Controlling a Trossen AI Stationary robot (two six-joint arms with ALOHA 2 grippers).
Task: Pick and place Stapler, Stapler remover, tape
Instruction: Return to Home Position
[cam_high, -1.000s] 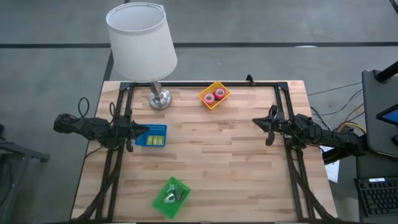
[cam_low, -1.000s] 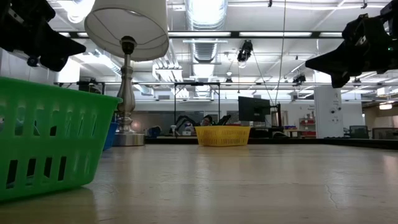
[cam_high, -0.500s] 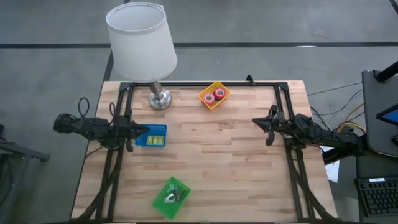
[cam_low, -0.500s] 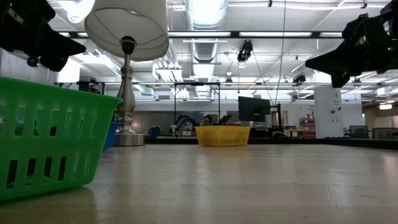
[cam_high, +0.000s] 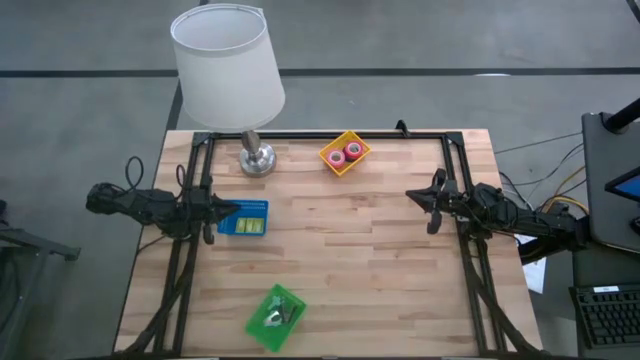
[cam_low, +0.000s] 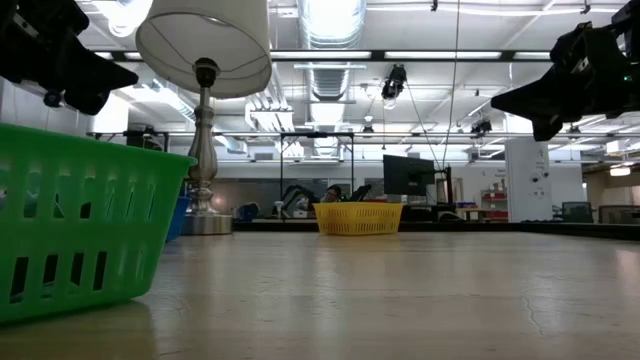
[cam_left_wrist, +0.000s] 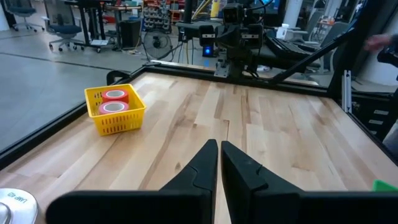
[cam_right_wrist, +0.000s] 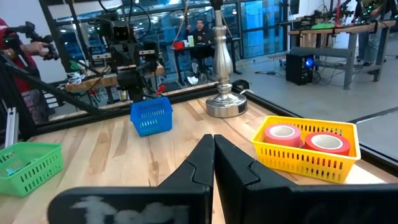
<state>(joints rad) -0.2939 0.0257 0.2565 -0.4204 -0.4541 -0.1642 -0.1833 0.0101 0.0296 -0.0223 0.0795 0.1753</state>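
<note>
- Sitting in the yellow basket (cam_high: 345, 154) near the table's far edge are two tape rolls, a pink tape roll (cam_high: 336, 156) and a red tape roll (cam_high: 352, 151), side by side and touching, each a short ring with a pale core
- The blue basket (cam_high: 245, 218) stands by the left edge, just under the left gripper's tip, and holds lime-green pieces (cam_high: 246, 225); their number cannot be made out
- The green basket (cam_high: 274, 318) sits turned at an angle near the front edge, with a few small dark and grey things in it that are too small to tell apart
- Three baskets in all, each of slotted plastic with open-weave walls; the green one fills the near left of the low view
- One lamp (cam_high: 225, 65) stands at the far left corner, with a white drum shade, a slim metal stem and a round shiny base
- The table (cam_high: 350, 260) is pale wood in glued strips, framed by black metal rails
- The left gripper (cam_left_wrist: 219, 163) hangs at the left edge, pointing in over the table, its two dark fingers pressed together with nothing between them
- The right gripper (cam_right_wrist: 213, 155) hangs at the right edge, pointing in towards the left one, its fingers likewise together and holding nothing, well apart from all three baskets
</note>
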